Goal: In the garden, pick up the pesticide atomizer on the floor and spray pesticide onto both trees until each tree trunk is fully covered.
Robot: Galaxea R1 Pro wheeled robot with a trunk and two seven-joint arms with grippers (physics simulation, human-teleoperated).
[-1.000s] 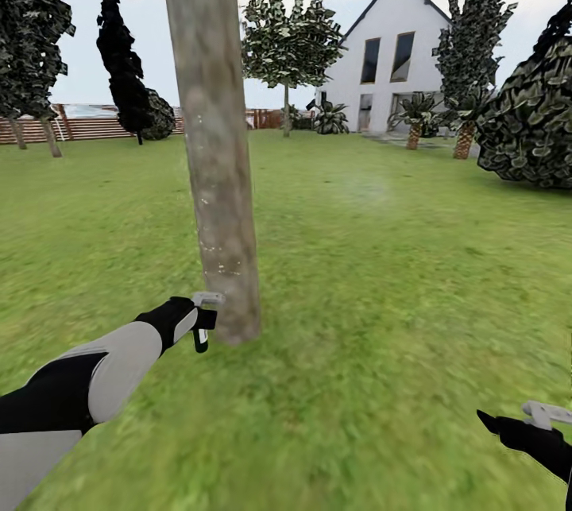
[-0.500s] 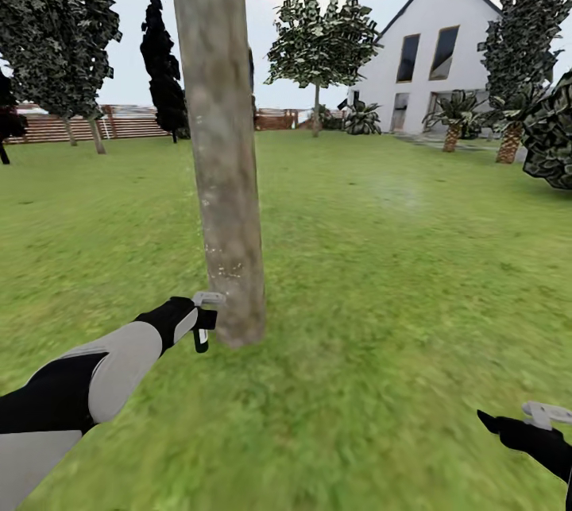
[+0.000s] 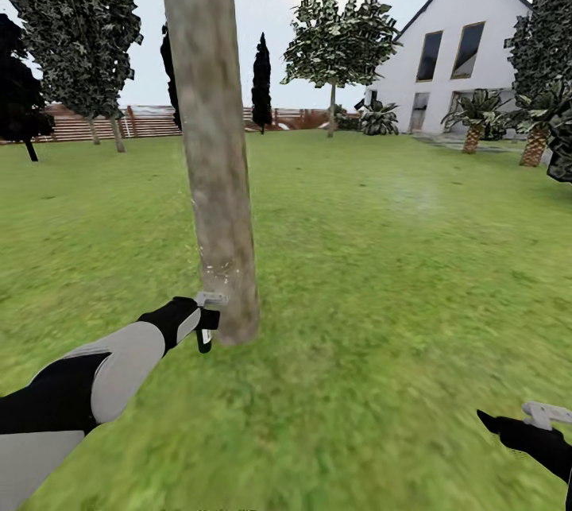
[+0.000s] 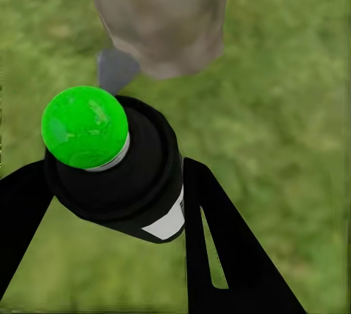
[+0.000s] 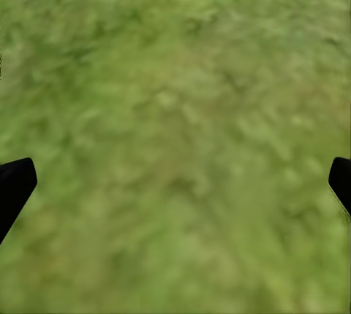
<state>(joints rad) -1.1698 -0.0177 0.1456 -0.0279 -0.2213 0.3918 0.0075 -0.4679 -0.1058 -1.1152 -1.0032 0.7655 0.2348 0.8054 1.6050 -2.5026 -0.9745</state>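
Note:
A thick grey-brown mottled tree trunk [image 3: 214,177] rises from the grass just ahead of me, with pale specks low on its bark. My left gripper [image 3: 205,322] is shut on the pesticide atomizer [image 3: 204,338], a small black bottle with a light grey trigger head, held right beside the trunk's base. In the left wrist view the atomizer [image 4: 124,175] has a green round top and a white label. It sits between the two black fingers [image 4: 227,255], with the trunk's foot [image 4: 157,14] close beyond it. My right gripper [image 3: 544,414] hangs low at the right, open over bare grass [image 5: 175,109].
Green lawn [image 3: 381,257] spreads all around. A brown slat fence [image 3: 151,121] runs along the back, with dark conifers and leafy trees [image 3: 338,34] before it. At the far right stand a white house [image 3: 457,58] and palm-like plants [image 3: 477,118].
The whole view has swung left, so the house, fence and far trees have slid right. Both arms and the atomizer keep their place beside the trunk.

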